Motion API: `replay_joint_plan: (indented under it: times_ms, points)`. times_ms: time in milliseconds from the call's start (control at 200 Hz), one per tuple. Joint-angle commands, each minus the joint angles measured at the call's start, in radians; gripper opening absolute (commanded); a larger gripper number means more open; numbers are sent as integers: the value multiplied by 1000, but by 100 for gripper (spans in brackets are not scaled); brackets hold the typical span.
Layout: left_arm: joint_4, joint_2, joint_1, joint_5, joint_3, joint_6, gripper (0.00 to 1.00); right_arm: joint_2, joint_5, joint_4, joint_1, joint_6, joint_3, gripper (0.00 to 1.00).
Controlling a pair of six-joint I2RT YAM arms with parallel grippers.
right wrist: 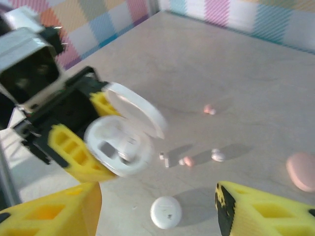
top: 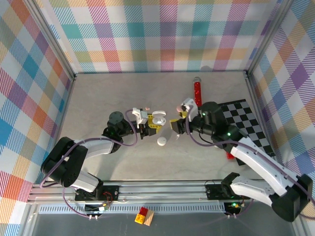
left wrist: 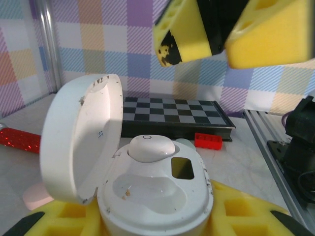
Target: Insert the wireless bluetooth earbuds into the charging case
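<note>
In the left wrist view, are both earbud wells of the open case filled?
No, the charging case holds one earbud, and the well in front of it lies empty.

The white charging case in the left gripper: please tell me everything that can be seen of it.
The white, pebble-shaped charging case looks like glossy plastic, a little scuffed and specked. Its hinged lid stands open, tilted up at one side. Inside, one moulded well holds a white earbud; the larger hollow is empty, beside a small dark square window. The left gripper clamps the body between its yellow jaws.
</note>
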Motion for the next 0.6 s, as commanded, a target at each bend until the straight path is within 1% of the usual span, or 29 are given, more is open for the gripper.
replay_joint_plan:
  times_ms: [0,75,140,240,335,410,465,515,600]
  points:
    - [175,22,27,22,-27,-82,34,-45,-21,179,-106,195,-102,62]
    - [176,16,36,16,-33,-81,34,-38,-7,254,-166,330,-177,62]
    - [175,9,43,14,-42,-78,34,15,23,273,-187,415,-204,62]
    - [171,-11,60,13,-53,-79,34,161,70,199,-189,536,-154,60]
    - [127,-47,70,10,-62,-62,34,320,52,170,-189,686,-100,56]
    - [67,-74,73,-2,-69,-21,34,437,22,213,-181,802,-79,52]
    - [31,-89,75,-11,-71,4,34,507,13,270,-169,873,-67,45]
    - [20,-97,75,-15,-73,12,34,564,19,311,-151,917,-53,40]
    - [19,-102,77,-14,-73,13,34,656,30,327,-116,966,-1,35]
